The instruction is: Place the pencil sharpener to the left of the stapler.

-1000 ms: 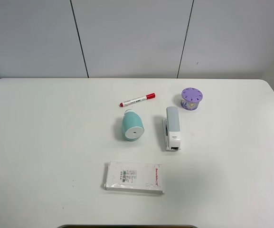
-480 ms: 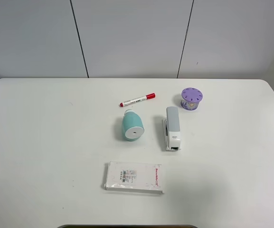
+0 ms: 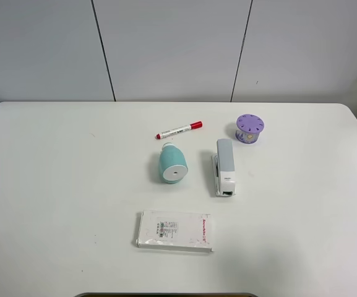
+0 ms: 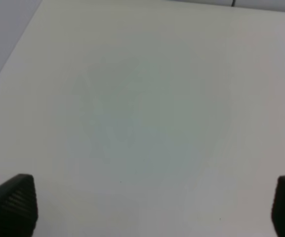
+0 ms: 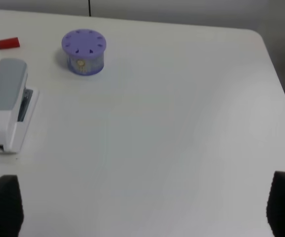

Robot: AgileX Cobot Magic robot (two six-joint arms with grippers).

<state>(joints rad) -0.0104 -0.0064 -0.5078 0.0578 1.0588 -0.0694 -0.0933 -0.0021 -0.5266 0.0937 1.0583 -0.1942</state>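
The teal pencil sharpener lies on its side near the table's middle, its white round face turned toward the front. Just right of it, with a gap between, lies the pale grey-and-white stapler, which the right wrist view also shows. Neither arm appears in the exterior high view. My left gripper is open over bare table, only its dark fingertips showing. My right gripper is open too, its fingertips wide apart and holding nothing.
A red-capped marker lies behind the sharpener. A purple round disc with holes stands behind the stapler, also seen in the right wrist view as the purple disc. A flat white packet lies near the front edge.
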